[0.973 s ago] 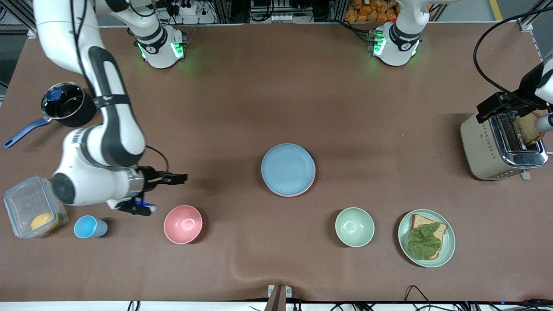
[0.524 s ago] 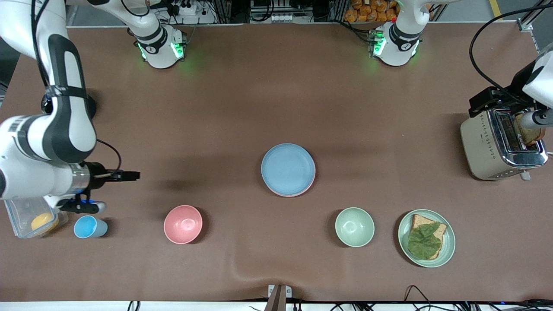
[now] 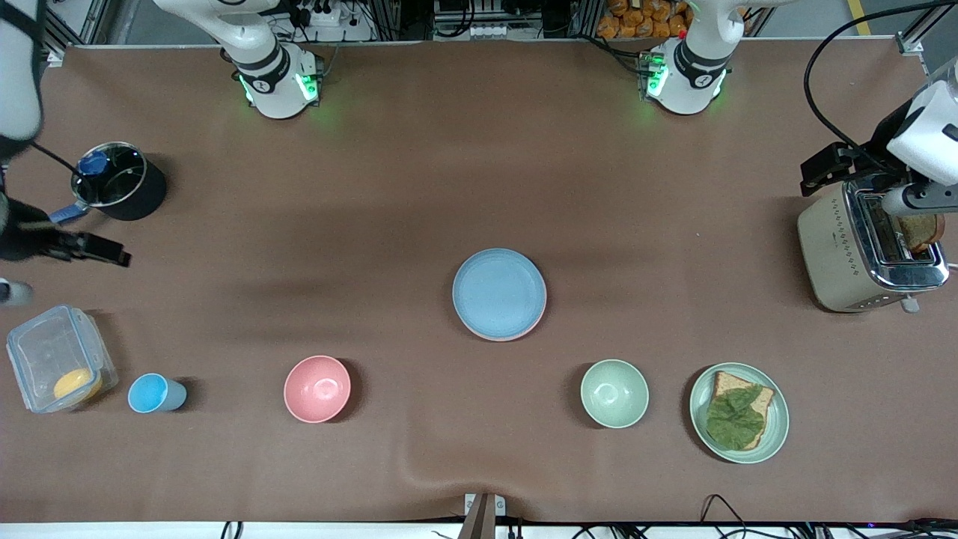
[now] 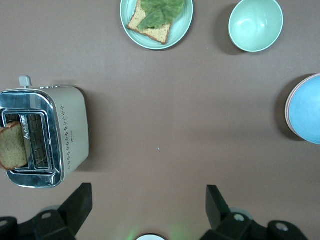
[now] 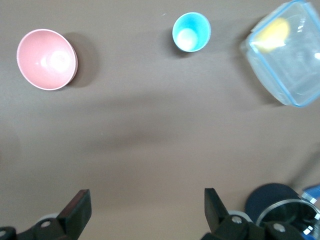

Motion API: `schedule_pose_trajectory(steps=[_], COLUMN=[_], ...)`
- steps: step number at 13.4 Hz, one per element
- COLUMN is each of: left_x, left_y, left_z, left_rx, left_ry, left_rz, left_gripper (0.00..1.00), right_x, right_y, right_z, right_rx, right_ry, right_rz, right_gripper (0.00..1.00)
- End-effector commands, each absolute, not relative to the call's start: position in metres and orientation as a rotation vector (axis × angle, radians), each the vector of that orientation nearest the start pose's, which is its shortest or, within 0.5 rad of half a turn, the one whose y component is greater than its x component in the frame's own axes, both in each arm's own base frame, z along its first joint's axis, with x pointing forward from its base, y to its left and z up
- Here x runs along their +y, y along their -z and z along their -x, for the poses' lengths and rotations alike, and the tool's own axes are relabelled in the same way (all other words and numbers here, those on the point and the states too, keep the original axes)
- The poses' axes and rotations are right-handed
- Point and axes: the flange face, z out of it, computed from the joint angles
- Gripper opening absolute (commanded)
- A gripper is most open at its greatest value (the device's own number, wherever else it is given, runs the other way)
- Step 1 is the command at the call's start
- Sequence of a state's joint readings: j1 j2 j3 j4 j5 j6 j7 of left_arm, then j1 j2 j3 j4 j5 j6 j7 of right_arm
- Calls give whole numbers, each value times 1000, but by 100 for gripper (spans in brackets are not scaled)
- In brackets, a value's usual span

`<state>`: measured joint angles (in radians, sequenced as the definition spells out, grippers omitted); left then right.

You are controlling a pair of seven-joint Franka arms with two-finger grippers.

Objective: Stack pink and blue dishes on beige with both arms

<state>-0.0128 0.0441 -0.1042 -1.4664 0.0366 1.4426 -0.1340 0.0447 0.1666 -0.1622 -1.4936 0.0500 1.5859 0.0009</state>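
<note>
The light blue plate [image 3: 499,293] lies on top of a stack in the middle of the table. Only a thin edge of the pink plate [image 3: 516,337] shows under it. The beige plate is hidden. The left wrist view catches the blue plate [image 4: 306,111] at its border. My right gripper [image 3: 97,249] hangs open and empty over the table near the pot, at the right arm's end. My left gripper [image 3: 825,166] is open and empty in the air beside the toaster. Bare tablecloth lies between the open fingers in both wrist views [image 4: 147,192] [image 5: 145,197].
At the right arm's end are a black pot [image 3: 117,182], a clear lidded box [image 3: 56,367], a small blue cup [image 3: 153,393] and a pink bowl [image 3: 317,388]. A green bowl [image 3: 614,393], a green plate with toast [image 3: 739,412] and a toaster [image 3: 868,251] stand toward the left arm's end.
My right arm has swung away from beside the pink bowl, out toward its end of the table near the pot. My left gripper has shifted a little by the toaster. The plates have not moved.
</note>
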Motion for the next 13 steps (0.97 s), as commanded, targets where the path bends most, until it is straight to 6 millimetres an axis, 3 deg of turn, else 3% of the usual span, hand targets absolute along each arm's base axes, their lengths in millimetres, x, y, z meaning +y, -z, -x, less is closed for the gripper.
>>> schedule_pose_trajectory(steps=[1, 3, 6, 13], left_x=[-56, -58, -52, -56], left_y=[-649, -649, -653, -650], left_z=[-541, -537, -537, -541], left_rx=[-33, -33, -48, -24], left_ry=[-110, -124, -110, -117], left_rz=[3135, 3132, 3134, 3130], left_gripper=[100, 100, 100, 100], right_x=[-57, -57, -34, -22], right_y=[-601, -616, -616, -612], right_z=[-569, -559, -560, -564], right_rx=[175, 159, 102, 81], right_ry=[-54, -103, -109, -115], right_rz=[3122, 3117, 3122, 3125], right_gripper=[100, 100, 100, 100])
